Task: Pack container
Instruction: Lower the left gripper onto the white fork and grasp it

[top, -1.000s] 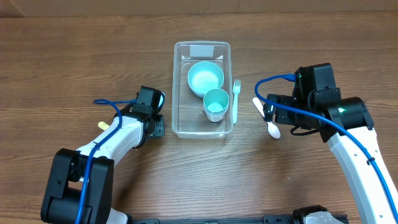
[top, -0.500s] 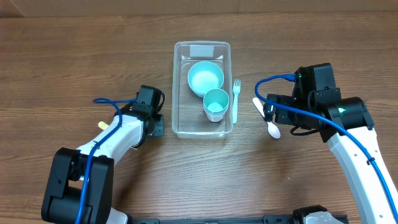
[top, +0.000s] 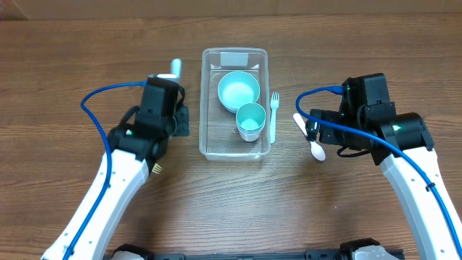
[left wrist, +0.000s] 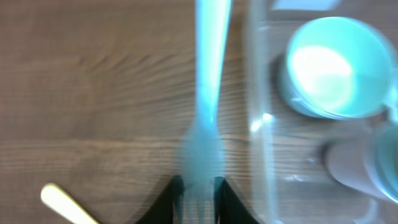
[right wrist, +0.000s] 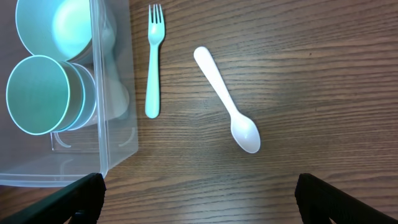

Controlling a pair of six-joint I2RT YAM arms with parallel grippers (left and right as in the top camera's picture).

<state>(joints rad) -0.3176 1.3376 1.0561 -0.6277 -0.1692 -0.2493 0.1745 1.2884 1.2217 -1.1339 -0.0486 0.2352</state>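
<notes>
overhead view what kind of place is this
Probably a robot lab workbench, not a kitchen: a wood-grain table, a cabled left arm and right arm, and a clear container holding a teal bowl and cup.

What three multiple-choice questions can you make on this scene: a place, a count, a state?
1. Utensils lying on the table right of the container: A one, B two, C four.
2. The white spoon lies: A inside the container, B on the table right of the fork, C across the fork.
3. The left pincer is: A open, B shut on a pale blue utensil, C shut on the spoon.
B, fork and spoon alone; B, bare wood separates spoon and fork; B, its fingers clamp the utensil.
</notes>
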